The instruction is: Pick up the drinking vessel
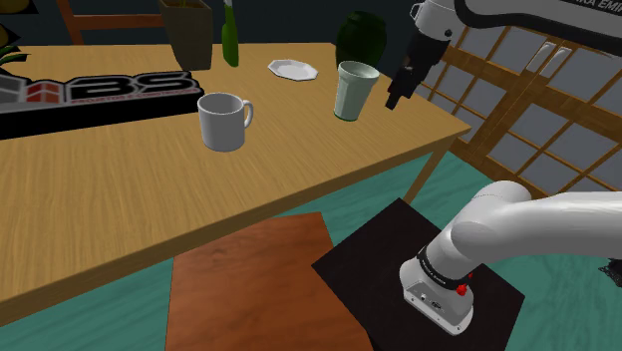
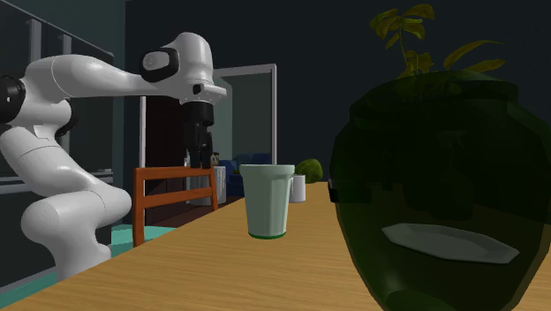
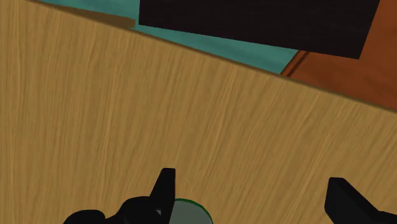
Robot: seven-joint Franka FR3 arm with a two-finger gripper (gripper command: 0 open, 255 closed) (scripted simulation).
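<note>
The wooden table point(image 1: 120, 199) carries two drinking vessels, one pale green tumbler point(image 1: 354, 92) and one white mug point(image 1: 223, 122), plus one white plate point(image 1: 292, 70) and one dark green vase point(image 2: 433, 194) holding a leafy plant. The tumbler stands near the table's corner. The gripper point(image 1: 396, 100) hangs just beside it, fingers wide apart and clasping nothing.

In the wrist view, the bottom edge cut the pale green tapered cup point(image 3: 186, 215) down to a sliver with a green ring. In the second exterior view, that cup hid most of the white handled mug point(image 2: 298, 187), and the dark green round pot point(image 2: 424, 177) ran off the right and bottom edges. The shoulder view's top edge cropped the tall green bottle point(image 1: 230, 35).
</note>
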